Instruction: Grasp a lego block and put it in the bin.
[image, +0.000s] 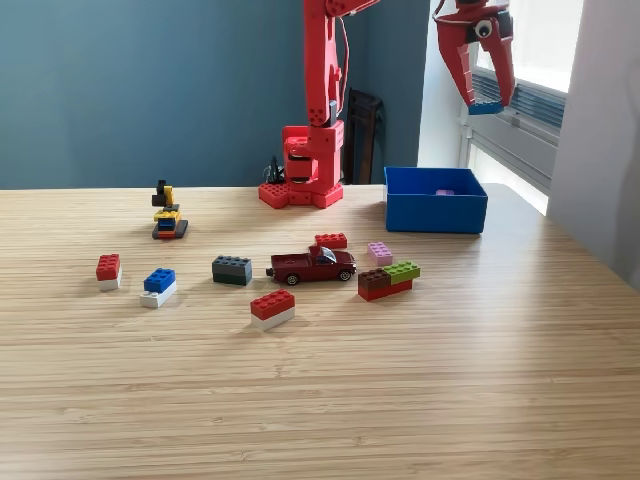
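Where the desk (320, 400) begins at the exterior view's left, a red-and-white brick (108, 270) sits beside a blue-and-white brick (158, 285), with a small yellow-and-black figure (167, 212) behind them. Toward the middle lie a grey brick (232, 269), a red-and-white block (272, 308), a dark red toy truck (313, 265) and a pink plate (380, 252). Farther right stands the bin (436, 212), something small and purple inside. High above it hangs the claw (487, 100), clenched on a blue lego block (487, 107).
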